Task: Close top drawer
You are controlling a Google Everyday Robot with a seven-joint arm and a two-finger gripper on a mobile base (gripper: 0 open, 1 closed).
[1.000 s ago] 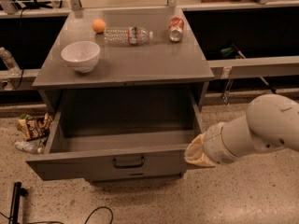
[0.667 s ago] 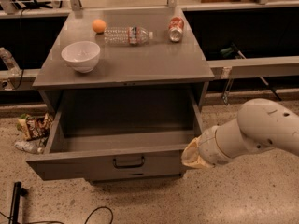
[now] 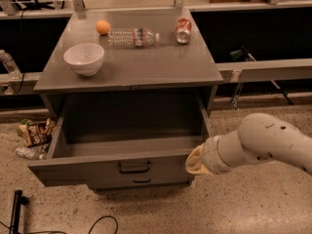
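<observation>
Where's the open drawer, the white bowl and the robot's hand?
top drawer point(image 3: 83, 172), camera view: its flat front, left of the handle.
white bowl point(image 3: 84, 65), camera view: its outer side.
gripper point(image 3: 194, 161), camera view: its tan end, at the drawer's right front corner.

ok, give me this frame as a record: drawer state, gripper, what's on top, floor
top drawer: open, pulled well out of the cabinet
drawer inside: nothing visible in it
handle: centre of the drawer front, untouched
gripper: at the drawer's right front corner, arm coming in from the right; contact unclear
cabinet top: white bowl, orange, plastic bottle lying on its side, can
floor: snack bags left of the cabinet
</observation>
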